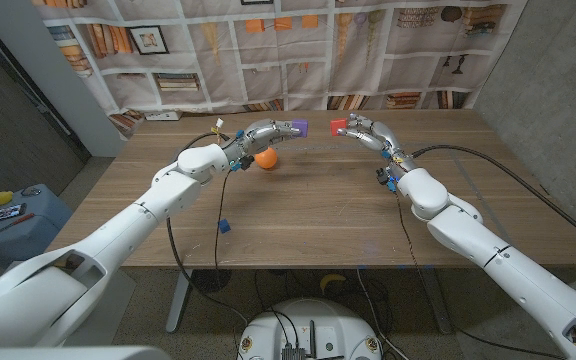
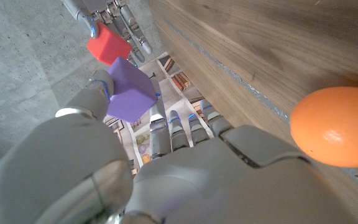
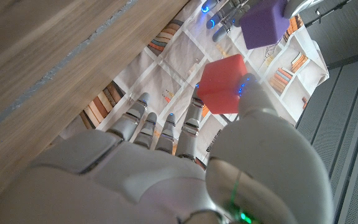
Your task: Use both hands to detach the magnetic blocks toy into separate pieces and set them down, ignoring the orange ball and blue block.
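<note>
Your left hand pinches the purple cube and your right hand pinches the red cube. Both cubes are above the far part of the wooden surface, apart with a small gap. The left wrist view shows the smooth, round orange ball on the surface, near your hand. The head view also shows a small blue block near the front edge, left of centre.
</note>
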`<state>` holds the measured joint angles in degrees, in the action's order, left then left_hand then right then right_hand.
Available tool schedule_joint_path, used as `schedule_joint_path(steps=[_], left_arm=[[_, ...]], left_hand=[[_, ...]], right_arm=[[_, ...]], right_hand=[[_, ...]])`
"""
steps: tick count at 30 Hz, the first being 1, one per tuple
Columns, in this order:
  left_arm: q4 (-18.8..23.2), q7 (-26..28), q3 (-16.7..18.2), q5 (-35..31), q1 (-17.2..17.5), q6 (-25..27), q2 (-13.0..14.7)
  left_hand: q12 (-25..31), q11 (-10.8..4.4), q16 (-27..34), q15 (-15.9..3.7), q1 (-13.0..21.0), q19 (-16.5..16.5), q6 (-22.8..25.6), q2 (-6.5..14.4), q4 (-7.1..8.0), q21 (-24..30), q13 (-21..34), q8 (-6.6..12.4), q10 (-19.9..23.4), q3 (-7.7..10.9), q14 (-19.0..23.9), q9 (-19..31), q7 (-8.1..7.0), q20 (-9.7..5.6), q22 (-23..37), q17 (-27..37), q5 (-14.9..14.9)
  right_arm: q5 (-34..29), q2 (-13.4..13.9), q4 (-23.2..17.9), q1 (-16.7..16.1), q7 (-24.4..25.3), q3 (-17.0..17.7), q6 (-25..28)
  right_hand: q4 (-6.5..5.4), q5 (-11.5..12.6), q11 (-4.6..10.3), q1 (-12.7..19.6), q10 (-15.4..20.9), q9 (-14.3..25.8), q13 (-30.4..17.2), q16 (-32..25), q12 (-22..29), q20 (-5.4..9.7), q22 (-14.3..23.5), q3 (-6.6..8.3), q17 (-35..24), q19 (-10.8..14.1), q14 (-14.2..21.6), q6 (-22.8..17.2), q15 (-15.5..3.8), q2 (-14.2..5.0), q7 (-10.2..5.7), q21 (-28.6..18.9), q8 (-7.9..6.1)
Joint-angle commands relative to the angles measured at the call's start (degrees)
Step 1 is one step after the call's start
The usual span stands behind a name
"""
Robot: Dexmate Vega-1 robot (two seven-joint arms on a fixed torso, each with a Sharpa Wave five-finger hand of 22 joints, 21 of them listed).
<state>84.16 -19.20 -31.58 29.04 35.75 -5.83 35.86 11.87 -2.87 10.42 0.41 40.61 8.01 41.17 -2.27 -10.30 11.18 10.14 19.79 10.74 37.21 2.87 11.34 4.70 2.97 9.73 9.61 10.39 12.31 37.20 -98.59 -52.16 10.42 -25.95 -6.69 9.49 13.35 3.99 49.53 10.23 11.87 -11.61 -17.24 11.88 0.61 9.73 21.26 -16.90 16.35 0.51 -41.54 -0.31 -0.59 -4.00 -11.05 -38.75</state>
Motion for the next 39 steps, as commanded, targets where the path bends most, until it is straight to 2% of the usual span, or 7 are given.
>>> schedule_joint_path(steps=[1,11,18,24,39], left_arm=[[4.96,3.28,0.28,-3.95,0.47,3.32,3.69],[7.33,4.97,0.63,-6.34,0.92,4.01,5.58],[10.25,5.09,-0.13,-10.25,0.29,5.97,8.20],[12.64,5.22,-1.04,-14.10,-0.55,8.28,10.01],[17.61,3.13,-3.40,-22.35,-2.77,14.36,13.12]], left_hand=[[-0.11,-0.25,-0.12,0.09,0.75,0.12,5.65,0.40,0.10,-0.19,0.03,0.58,0.23,-0.22,0.21,0.28,-4.75,0.30,0.20,0.10,0.13],[-0.17,-0.43,-0.04,-0.22,1.14,0.25,6.10,0.63,0.07,-0.15,0.03,0.53,0.36,-0.46,0.51,0.31,-4.99,0.26,0.20,0.09,0.15],[-0.19,-0.73,-0.02,-0.57,1.39,0.27,6.32,0.78,0.07,-0.15,0.04,0.48,0.48,-0.60,0.68,0.33,-5.03,0.20,0.20,0.09,0.17],[-0.16,-0.92,0.09,-0.71,1.62,0.40,6.60,0.91,0.05,-0.11,0.04,0.46,0.72,-0.74,1.11,0.35,-4.98,0.16,0.20,0.08,0.18],[-0.22,-0.93,0.11,-0.92,2.10,0.79,6.99,1.16,0.05,-0.01,0.04,0.31,0.90,-1.10,1.53,0.40,-4.91,-0.33,0.19,0.07,0.18]], right_arm=[[-1.08,3.45,-2.71,0.63,-0.62,0.36,4.75],[-4.11,6.30,-6.51,1.02,-0.27,-0.14,10.61],[-7.26,9.50,-10.61,1.82,-1.36,-1.16,17.76],[-9.75,11.31,-12.58,2.53,-2.22,-2.24,21.41],[-16.68,13.76,-16.60,4.65,-4.31,-5.51,29.25]], right_hand=[[-0.04,0.37,0.11,4.17,0.31,0.24,-0.06,0.13,0.00,-0.12,0.14,-0.08,-0.17,-0.01,0.00,-7.88,-0.23,-4.54,-7.34,-0.16,-1.82],[-0.03,0.40,0.19,4.24,0.61,0.23,-0.06,0.11,0.11,-0.17,0.14,-0.20,-0.20,0.03,0.06,-8.09,-0.21,-4.56,-7.35,-0.18,-1.85],[-0.03,0.42,0.25,4.28,0.66,0.22,-0.06,0.11,0.12,-0.16,0.14,-0.26,-0.21,0.03,0.05,-7.97,-0.26,-4.57,-7.30,-0.17,-1.78],[-0.02,0.43,0.25,4.32,0.67,0.21,-0.06,0.10,0.10,-0.12,0.14,-0.34,-0.23,0.03,0.08,-8.00,-0.22,-4.56,-7.41,-0.17,-1.76],[-0.06,0.43,0.29,4.36,0.80,0.20,-0.07,0.05,0.12,-0.12,0.14,-0.53,-0.28,0.10,0.20,-8.11,-0.51,-4.57,-7.63,-0.19,-1.74]])
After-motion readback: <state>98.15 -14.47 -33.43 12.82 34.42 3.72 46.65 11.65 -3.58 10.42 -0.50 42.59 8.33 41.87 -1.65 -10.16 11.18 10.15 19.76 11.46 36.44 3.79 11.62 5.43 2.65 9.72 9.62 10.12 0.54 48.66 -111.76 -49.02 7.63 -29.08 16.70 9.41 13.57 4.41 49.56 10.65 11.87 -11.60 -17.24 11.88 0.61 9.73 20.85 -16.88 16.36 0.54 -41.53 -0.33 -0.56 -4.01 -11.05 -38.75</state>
